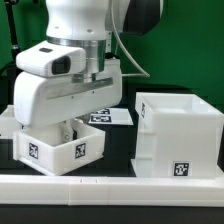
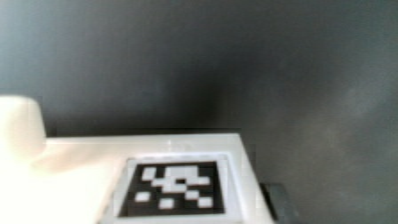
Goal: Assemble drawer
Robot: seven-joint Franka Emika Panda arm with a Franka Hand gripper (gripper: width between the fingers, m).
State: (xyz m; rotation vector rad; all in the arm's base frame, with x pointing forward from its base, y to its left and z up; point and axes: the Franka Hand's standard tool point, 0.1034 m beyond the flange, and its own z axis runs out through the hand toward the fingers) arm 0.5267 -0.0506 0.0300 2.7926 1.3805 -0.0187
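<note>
A small white drawer tray with square tags on its walls sits at the exterior view's lower left. My gripper reaches down into it from above and is shut on its wall. In the wrist view the tray's tagged white face fills the lower part of the frame close up, with a rounded white knob at its side and a dark fingertip against its edge. The large hollow casing stands upright at the exterior view's right, apart from the tray. The edge of a second white tray shows at the far left.
The marker board lies flat on the dark table behind the tray. A low white border wall runs along the front. A green backdrop stands behind. Dark table shows between tray and casing.
</note>
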